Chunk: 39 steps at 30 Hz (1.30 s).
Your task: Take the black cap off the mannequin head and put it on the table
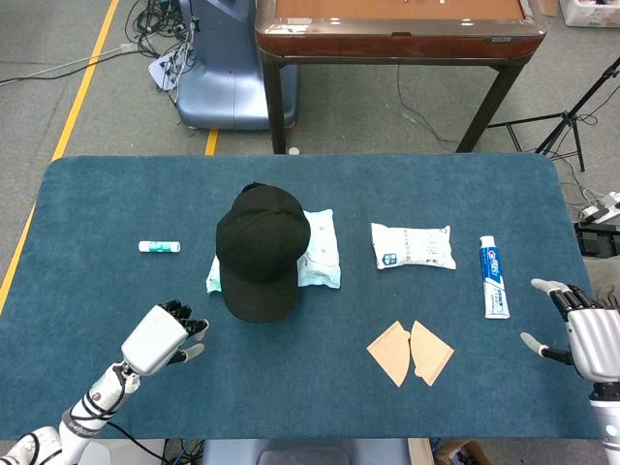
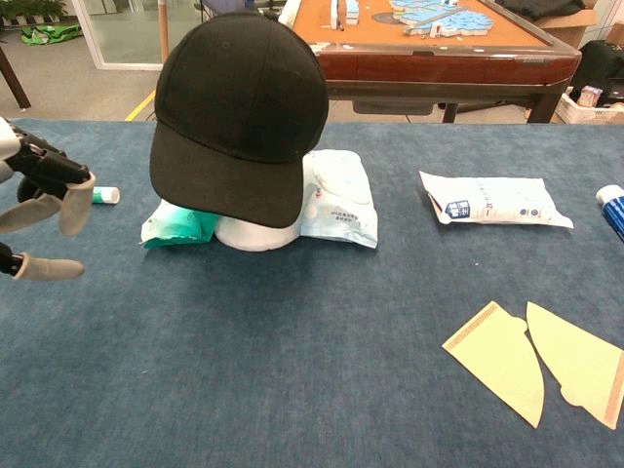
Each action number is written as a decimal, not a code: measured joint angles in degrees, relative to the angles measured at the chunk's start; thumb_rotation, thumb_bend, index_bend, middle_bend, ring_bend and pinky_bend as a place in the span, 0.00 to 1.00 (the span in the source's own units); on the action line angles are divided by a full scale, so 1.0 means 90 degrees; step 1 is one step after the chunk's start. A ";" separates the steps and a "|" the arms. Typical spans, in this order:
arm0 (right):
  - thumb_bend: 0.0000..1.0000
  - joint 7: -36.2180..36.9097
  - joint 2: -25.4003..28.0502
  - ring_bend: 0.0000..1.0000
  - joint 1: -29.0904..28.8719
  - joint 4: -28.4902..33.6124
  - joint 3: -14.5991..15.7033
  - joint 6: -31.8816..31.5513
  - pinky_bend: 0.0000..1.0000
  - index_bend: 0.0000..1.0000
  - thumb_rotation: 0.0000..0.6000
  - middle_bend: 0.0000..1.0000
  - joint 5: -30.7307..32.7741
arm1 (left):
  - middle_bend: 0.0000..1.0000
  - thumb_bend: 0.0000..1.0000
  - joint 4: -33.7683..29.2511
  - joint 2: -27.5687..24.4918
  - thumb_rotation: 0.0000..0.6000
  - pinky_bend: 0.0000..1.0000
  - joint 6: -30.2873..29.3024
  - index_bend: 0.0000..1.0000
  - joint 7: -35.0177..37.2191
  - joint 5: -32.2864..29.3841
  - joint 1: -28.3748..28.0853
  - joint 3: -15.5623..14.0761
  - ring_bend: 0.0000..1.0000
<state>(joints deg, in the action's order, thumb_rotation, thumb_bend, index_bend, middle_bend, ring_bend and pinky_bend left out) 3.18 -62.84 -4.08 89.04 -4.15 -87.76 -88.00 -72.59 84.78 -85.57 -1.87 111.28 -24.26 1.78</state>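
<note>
Black cap [image 1: 260, 254] sits on the mannequin head [image 2: 255, 234], centre-left of the frame; left hand [image 1: 163, 335], fingers partly curled and empty, hovers lower left. A brim-only grip risks toppling the light head onto the wipes pack [image 1: 320, 250]

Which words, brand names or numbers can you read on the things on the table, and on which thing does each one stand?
No text can be read with certainty.
Toothpaste tube: white lettering on a blue panel, too small to read.
White packet: a small blue mark and print, blurred.
Wipes pack: faint print, unreadable.
Small white tube: green band, no legible words.
Black cap: no visible lettering.
</note>
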 measured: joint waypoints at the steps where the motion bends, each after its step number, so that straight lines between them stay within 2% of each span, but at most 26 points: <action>1: 0.14 0.0012 0.0005 0.28 0.0000 -0.0003 -0.0002 0.0005 0.52 0.26 1.00 0.32 0.0008 | 0.93 0.02 0.0016 0.0040 1.00 0.67 0.0035 0.67 -0.0053 -0.0035 -0.0032 0.0019 0.66; 8: 0.14 0.0075 0.0028 0.28 0.0006 -0.0007 -0.0014 0.0011 0.52 0.26 1.00 0.32 0.0031 | 0.93 0.01 0.0197 0.0340 1.00 0.67 0.0068 0.66 -0.0216 -0.0211 -0.0190 0.0157 0.67; 15: 0.14 0.0114 0.0042 0.28 0.0009 -0.0017 -0.0014 0.0015 0.52 0.26 1.00 0.32 0.0026 | 0.94 0.01 0.0555 0.0720 1.00 0.68 -0.0182 0.67 -0.0223 -0.0332 -0.0321 0.0276 0.68; 30: 0.14 0.0112 0.0042 0.28 -0.0001 -0.0024 -0.0016 0.0047 0.52 0.26 1.00 0.32 0.0032 | 0.95 0.01 0.1298 0.1289 1.00 0.68 -0.0658 0.68 -0.0036 -0.0455 -0.0535 0.0342 0.68; 39: 0.14 0.0112 0.0043 0.28 -0.0002 -0.0023 -0.0012 0.0052 0.52 0.26 1.00 0.32 0.0024 | 0.94 0.01 0.1601 0.1531 1.00 0.69 -0.0731 0.67 0.0037 -0.0489 -0.0700 0.0286 0.68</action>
<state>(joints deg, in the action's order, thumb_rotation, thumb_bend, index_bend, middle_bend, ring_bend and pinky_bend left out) 4.19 -62.45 -4.10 88.84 -4.26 -87.29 -87.78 -58.19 98.57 -92.15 -1.53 106.88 -30.57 4.36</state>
